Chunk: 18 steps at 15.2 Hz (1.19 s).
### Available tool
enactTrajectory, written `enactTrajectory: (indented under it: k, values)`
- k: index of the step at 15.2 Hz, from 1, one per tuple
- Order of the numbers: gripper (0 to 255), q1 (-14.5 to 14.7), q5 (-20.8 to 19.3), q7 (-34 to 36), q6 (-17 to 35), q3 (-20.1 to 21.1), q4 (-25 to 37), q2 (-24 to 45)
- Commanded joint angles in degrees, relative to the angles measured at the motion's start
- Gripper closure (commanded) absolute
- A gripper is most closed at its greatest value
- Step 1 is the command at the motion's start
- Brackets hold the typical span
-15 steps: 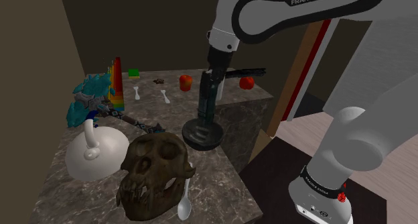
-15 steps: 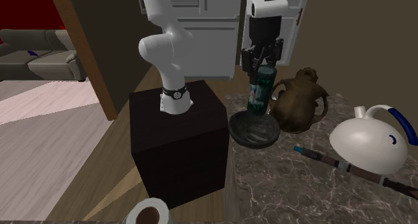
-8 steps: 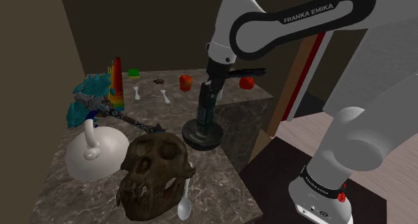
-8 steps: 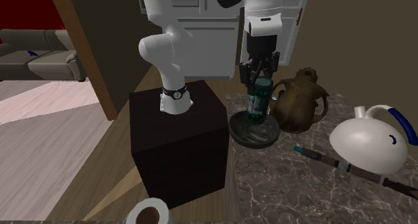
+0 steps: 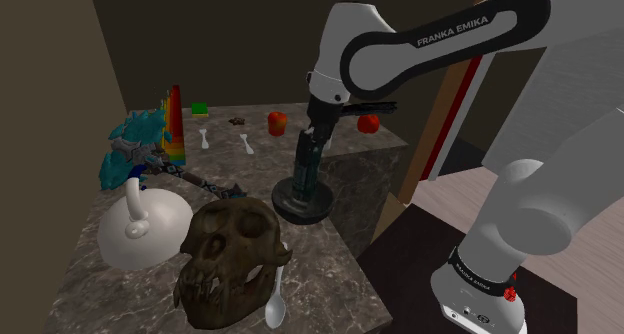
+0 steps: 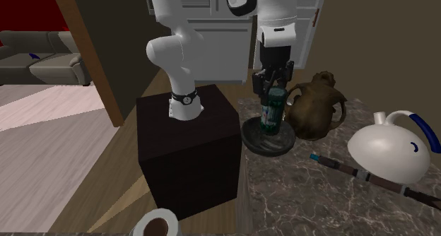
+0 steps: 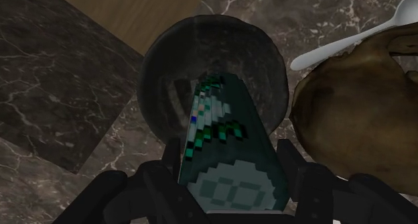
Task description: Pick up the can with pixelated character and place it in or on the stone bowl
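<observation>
1. Plainly, in the shoulder view, the white arm (image 5: pixel 430 42) reaches down over the dark grey stone bowl (image 5: pixel 300 216). The gripper (image 5: pixel 309 144) is directly above the bowl. Its black fingers pinch the top of the can (image 5: pixel 306 172), which stands upright with its lower end inside the bowl's rim. Whether its base rests on the bowl's floor cannot be told. A brown skull (image 5: pixel 228 252) lies near the bowl on the marbled surface (image 5: pixel 110 292), with a white spoon (image 5: pixel 276 300) touching the skull's side. A white teapot (image 5: pixel 140 227) sits beyond the skull from the bowl. Two red apples (image 5: pixel 277 122) are well apart from the bowl, at the far end of the surface.

2. In the second exterior view, the gripper (image 6: pixel 275 92) hangs straight above the bowl (image 6: pixel 251 141) and clasps the can (image 6: pixel 270 113) from both sides. The can is dark green with a pale pixelated print, and it rises from the bowl's middle. The skull (image 6: pixel 318 107) is just beside the bowl. The dark stand (image 6: pixel 187 157) is on the bowl's other side.

3. In the wrist view, the fingers (image 7: pixel 164 182) press against opposite sides of the can (image 7: pixel 228 149). Its pixelated teal, white and black pattern faces the camera. The can's far end sits within the round bowl (image 7: pixel 151 88), and the skull (image 7: pixel 355 115) lies close beside the bowl.
</observation>
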Motion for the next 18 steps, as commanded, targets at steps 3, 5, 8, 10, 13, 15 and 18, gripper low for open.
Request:
enactTrajectory:
  k: [3, 5, 8, 10, 13, 15, 18]
  values:
    - [0, 0.0, 0.0, -0.01, 0.03, 0.0, 0.01, -0.01]
    - [0, 0.0, 0.0, -0.01, 0.03, -0.01, 0.0, -0.01]
    - [0, 0.0, 0.0, -0.01, 0.03, -0.01, 0.0, -0.01]
    - [0, -0.02, -0.02, -0.12, -4.16, -0.53, 2.25, -1.96]
    - [0, -0.06, -0.1, -0.18, -7.84, -1.0, 4.5, -3.39]
    - [0, -0.06, -0.1, -0.18, -7.84, -1.0, 4.49, -3.39]
    - [0, -0.06, -0.1, -0.18, -7.84, -1.0, 4.5, -3.39]
